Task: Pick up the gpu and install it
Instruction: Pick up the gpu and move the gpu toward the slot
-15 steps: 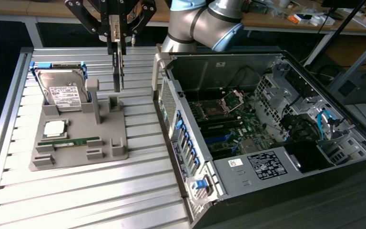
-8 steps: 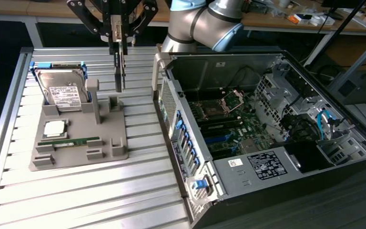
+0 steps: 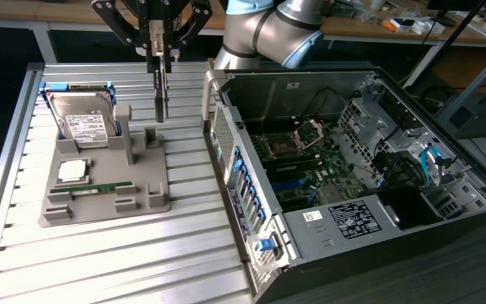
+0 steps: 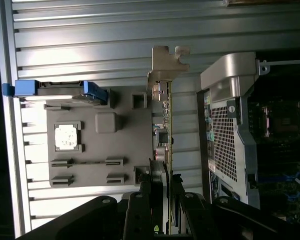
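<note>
Gripper point(image 3: 160, 66) clasping gpu point(image 3: 160, 95), upright (wrist view: bracket point(image 4: 167, 62))

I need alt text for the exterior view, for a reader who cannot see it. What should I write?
A robot gripper holds the gpu edge-on over a grey parts holder on a slatted table. The holder also carries a hard drive, a processor chip and a memory stick. An open computer case lies at the exterior view's right.
</note>
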Controlling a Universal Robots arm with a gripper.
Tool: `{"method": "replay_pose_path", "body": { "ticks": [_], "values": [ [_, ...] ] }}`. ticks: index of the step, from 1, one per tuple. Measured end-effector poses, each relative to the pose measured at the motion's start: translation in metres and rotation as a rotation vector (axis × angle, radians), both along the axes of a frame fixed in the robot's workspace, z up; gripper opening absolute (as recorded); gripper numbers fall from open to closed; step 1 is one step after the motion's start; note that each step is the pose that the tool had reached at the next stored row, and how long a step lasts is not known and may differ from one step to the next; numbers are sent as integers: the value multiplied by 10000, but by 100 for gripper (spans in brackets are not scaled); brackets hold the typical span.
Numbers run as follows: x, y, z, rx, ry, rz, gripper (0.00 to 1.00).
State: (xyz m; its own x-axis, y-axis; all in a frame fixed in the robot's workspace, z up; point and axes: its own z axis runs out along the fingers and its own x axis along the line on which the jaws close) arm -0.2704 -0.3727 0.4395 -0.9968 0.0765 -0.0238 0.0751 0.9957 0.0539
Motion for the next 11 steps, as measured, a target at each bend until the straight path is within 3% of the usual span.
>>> {"method": "replay_pose_path", "body": {
  "ticks": [11],
  "values": [
    [33,-3,0,0,0,0,27]
  ]
}}
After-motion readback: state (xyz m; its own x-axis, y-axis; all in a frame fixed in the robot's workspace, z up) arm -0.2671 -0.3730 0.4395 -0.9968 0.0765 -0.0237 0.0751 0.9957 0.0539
